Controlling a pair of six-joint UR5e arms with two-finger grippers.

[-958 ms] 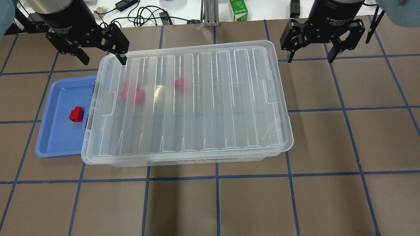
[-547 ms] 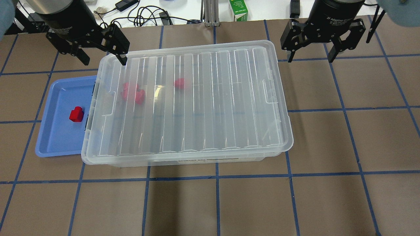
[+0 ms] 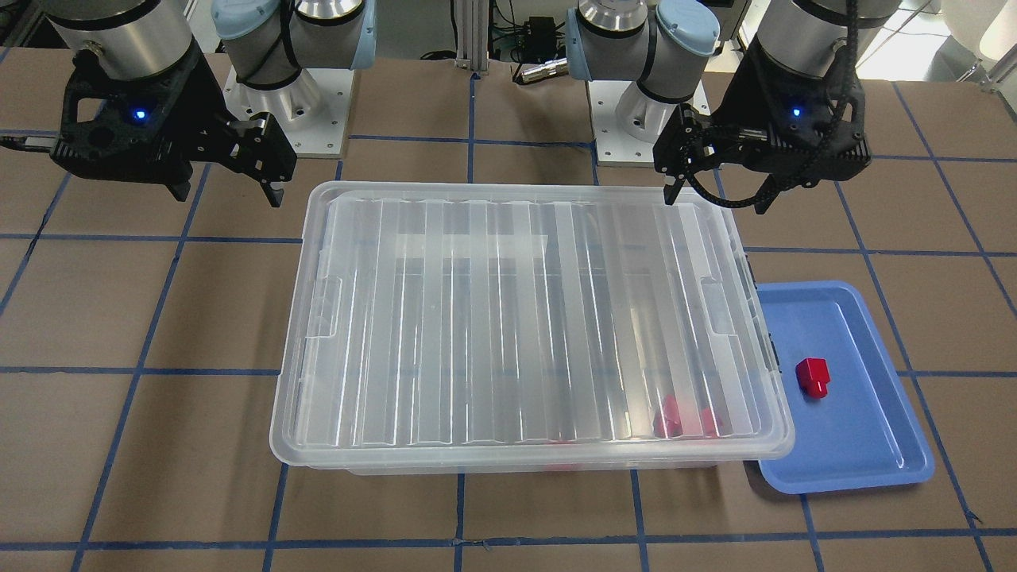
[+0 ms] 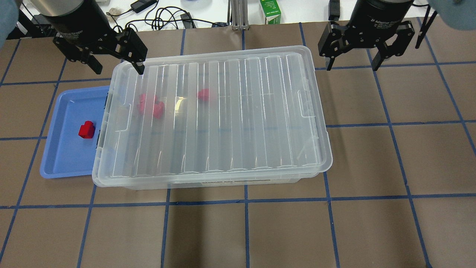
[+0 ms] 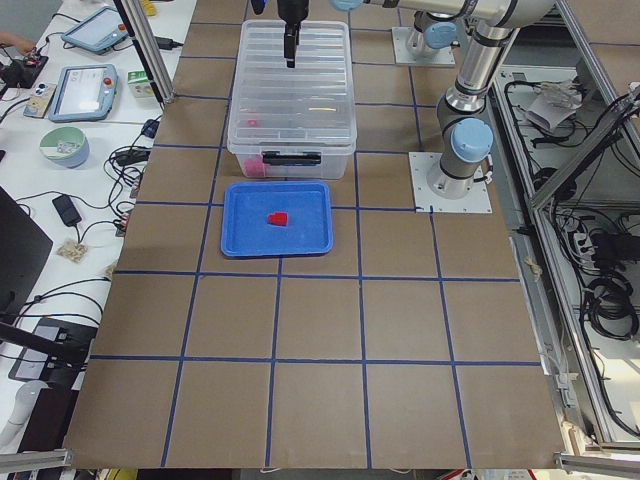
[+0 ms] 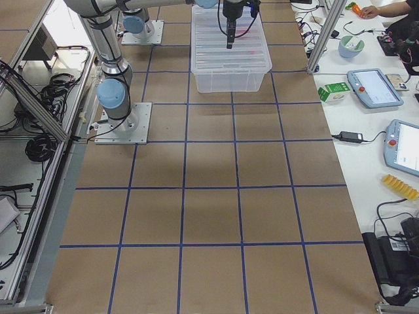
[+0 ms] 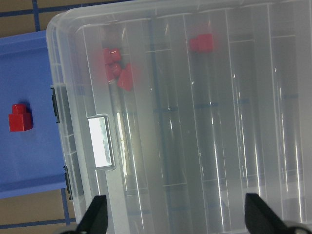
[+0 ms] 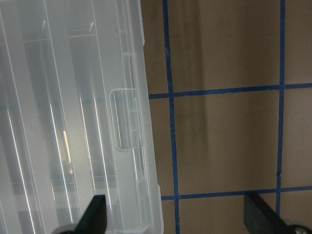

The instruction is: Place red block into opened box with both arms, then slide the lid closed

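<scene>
Left claw (image 4: 118,69): fingers are standing wide apart, gripping nothing. One fingertip is hanging high above the far corner of the lid on the tray side. It is not touching.

Right claw (image 4: 351,67): fingers are likewise spread and empty. It is hovering over the table (image 4: 390,167), just past the other far corner of the box and apart from it.

Lid (image 4: 223,111): is lying flat on the box (image 4: 223,184), covering all of it. It is sitting squarely on the box, covering both short ends alike.

Red block (image 4: 86,130): is resting in the blue tray (image 4: 59,160), close to the box's clipped short end and outside the box.

Other red blocks (image 4: 150,105): are showing blurred through the lid, inside the box.

Step in hand (judgement): lid handling. With one block lying outside and the lid shut, the lid is about to be drawn open again.

Handling notes (judgement):
- The raised rim or end notch is looking like the safest place to push.
- A low, level push along the box's length is keeping the lid from riding up.
- Working both claws evenly across the width is keeping the lid square, since a one-sided push is likely to skew it.
- Pressing downward is risking flex in the thin plastic.
- Fingers are best kept clear of the tray and the side clips.
</scene>
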